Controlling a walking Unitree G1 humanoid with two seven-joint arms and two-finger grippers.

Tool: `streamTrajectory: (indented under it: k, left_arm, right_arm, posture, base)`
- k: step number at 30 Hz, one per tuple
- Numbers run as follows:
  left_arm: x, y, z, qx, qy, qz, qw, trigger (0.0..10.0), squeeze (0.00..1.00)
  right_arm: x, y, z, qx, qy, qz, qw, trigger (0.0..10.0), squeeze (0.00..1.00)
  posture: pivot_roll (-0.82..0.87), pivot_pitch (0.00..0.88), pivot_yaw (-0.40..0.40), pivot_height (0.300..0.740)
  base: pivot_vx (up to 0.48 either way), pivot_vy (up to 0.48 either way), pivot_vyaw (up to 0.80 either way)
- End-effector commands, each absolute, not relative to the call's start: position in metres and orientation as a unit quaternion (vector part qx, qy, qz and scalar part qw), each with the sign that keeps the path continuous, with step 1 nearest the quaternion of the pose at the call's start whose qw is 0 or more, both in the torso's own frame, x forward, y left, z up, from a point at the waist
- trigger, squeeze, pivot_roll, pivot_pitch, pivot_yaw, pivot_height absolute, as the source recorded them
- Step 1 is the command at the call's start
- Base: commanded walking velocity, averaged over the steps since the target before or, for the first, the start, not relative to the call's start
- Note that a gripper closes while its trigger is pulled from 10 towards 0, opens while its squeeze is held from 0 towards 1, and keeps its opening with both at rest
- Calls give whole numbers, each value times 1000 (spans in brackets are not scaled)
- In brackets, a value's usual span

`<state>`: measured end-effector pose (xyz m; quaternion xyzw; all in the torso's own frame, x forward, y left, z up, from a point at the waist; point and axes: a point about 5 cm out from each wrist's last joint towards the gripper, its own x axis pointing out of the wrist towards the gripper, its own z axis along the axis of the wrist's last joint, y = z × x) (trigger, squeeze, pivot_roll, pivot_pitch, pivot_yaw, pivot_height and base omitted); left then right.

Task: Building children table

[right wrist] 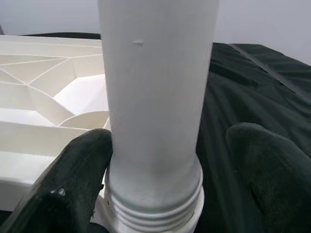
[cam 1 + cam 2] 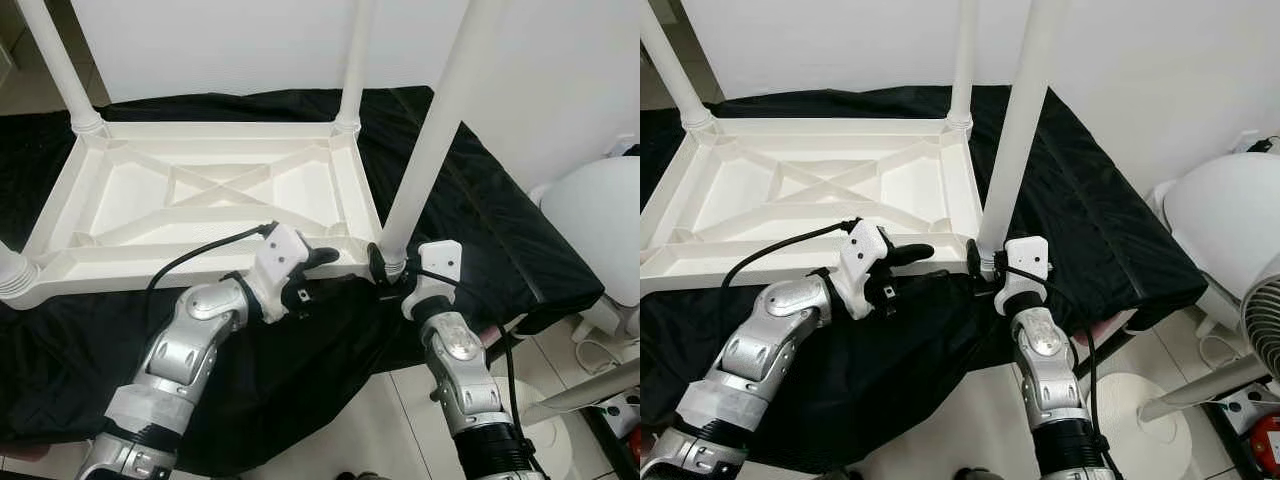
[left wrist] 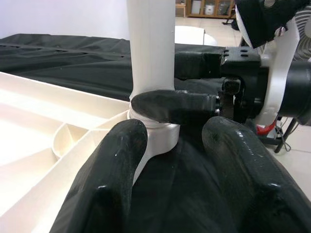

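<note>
- Left eye view: an upturned white children's table [image 2: 200, 195] lies underside-up on a black cloth [image 2: 500, 220], three of its legs standing out of the far and left corners. The fourth leg [image 2: 430, 130] stands at the near right corner, its long axis close to upright and leaning slightly to the right. The right gripper [image 2: 385, 268] is at this leg's foot, where it meets the corner socket [image 2: 392, 268].
- Right eye view: the left gripper [image 2: 902, 262] sits just left of that same corner, against the table's near rim, its fingers pointing right toward the leg. The right arm is the nearer one, already on the leg.
- Left wrist view: the left gripper's fingers [image 3: 112, 179] stand spread wide, holding nothing; the leg base lies straight ahead between them, with one finger of the right gripper laid across it.
- Right wrist view: the right gripper's fingers [image 1: 77, 179] straddle the leg just above its threaded end [image 1: 153, 206]. One touches the leg; the other stands apart, so the hold looks loose. Threads show above the socket, so the leg is probably not fully screwed home and needs turning about its upright axis.
</note>
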<state>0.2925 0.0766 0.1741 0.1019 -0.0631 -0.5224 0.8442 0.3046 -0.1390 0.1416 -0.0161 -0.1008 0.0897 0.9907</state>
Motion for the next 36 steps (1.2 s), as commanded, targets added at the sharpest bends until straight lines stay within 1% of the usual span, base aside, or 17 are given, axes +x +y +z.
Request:
streamTrajectory:
  k: [1,5,8,11,15,16,20,22,24,25,26,36]
  left_arm:
    - [296,79,174,104,-71,-477,870,10000,0]
    - [299,83,178,89,-67,-452,885,10000,0]
    - [297,85,179,85,-68,-443,890,10000,0]
    - [292,83,176,101,-64,-444,888,10000,0]
    - [293,84,175,101,-50,-445,888,10000,0]
    - [293,86,177,97,-47,-448,888,10000,0]
    - [294,88,179,95,-48,-447,888,10000,0]
    - [291,89,183,99,-57,-469,876,10000,0]
    - [291,89,183,99,-57,-469,876,10000,0]
    - [286,88,186,98,-63,-492,863,10000,0]
    - [285,88,186,97,-64,-497,860,10000,0]
    - [286,92,190,106,-64,-496,859,10000,0]
  right_arm:
    - [304,-141,147,-9,-116,89,989,10000,0]
    - [303,-138,151,1,-130,103,986,10000,0]
    - [305,-140,152,9,-124,110,986,10000,0]
    - [309,-143,155,13,-120,124,985,10000,0]
    - [312,-144,156,-6,-125,146,981,10000,0]
    - [314,-145,156,-10,-123,163,979,10000,0]
    - [317,-147,155,-15,-120,176,977,10000,0]
    - [325,-147,155,-26,-110,219,969,10000,0]
    - [325,-147,155,-26,-110,219,969,10000,0]
    - [329,-148,156,-39,-100,254,961,10000,0]
    - [331,-149,156,-41,-98,263,959,10000,0]
    - [338,-151,159,-64,-90,292,950,10000,0]
  posture:
    - [34,124,-34,740]
    - [24,124,-27,740]
    - [27,119,-30,740]
    - [36,118,-32,740]
    - [40,117,-32,740]
    - [45,118,-33,740]
    - [47,115,-32,740]
    - [53,114,-26,740]
    - [53,114,-26,740]
    - [57,111,-26,740]
    - [57,111,-26,740]
    - [72,106,-33,740]
  base:
    - [0,0,0]
    - [0,0,0]
    - [0,0,0]
    - [0,0,0]
    - [0,0,0]
    - [0,0,0]
    - [0,0,0]
    - [0,0,0]
    - [0,0,0]
    - [0,0,0]
    - [0,0,0]
    - [0,0,0]
